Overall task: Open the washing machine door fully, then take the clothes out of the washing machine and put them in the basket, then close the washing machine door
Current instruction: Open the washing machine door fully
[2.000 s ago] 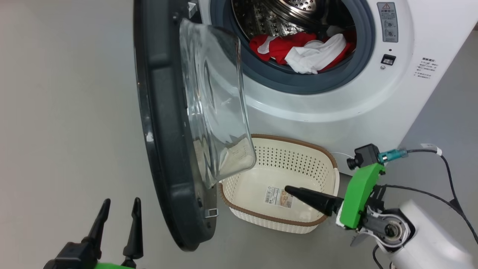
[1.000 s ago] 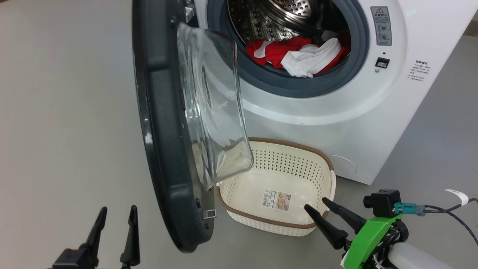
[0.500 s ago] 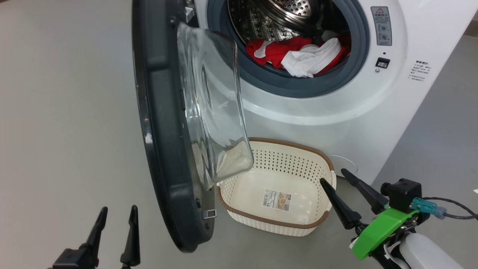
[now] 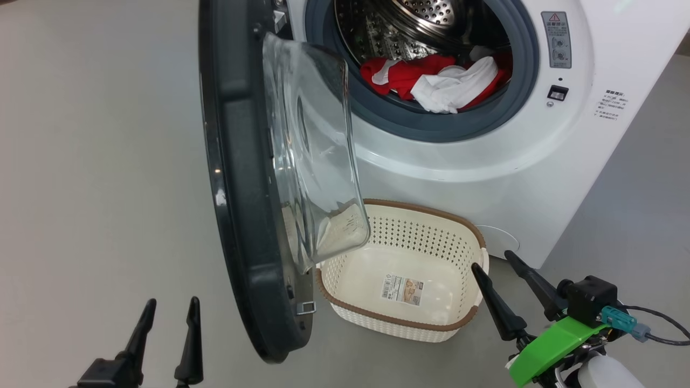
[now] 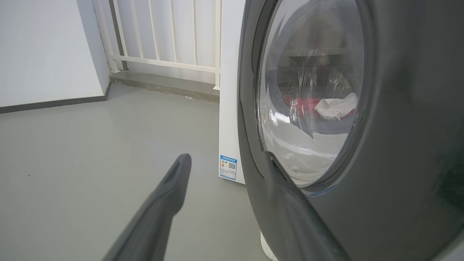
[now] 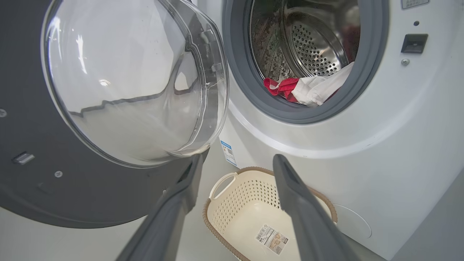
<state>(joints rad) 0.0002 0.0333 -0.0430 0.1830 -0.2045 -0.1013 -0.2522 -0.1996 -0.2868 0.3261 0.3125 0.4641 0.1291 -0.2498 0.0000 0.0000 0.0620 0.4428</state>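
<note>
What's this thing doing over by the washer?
A two-armed robot is emptying a washing machine. Its door stands swung open, and red and white clothes lie at the front of the drum, not yet taken out. An empty basket sits on the floor right in front of the machine. Both grippers are open and hold nothing: the left gripper is low beside the door's outer side, the right gripper by the basket's right end.

The smooth grey floor (image 4: 108, 161) carries the big white washing machine (image 4: 485, 161). Just in front of its base, the cream perforated basket (image 4: 393, 327) with a brown rim sits flat and upright.
</note>
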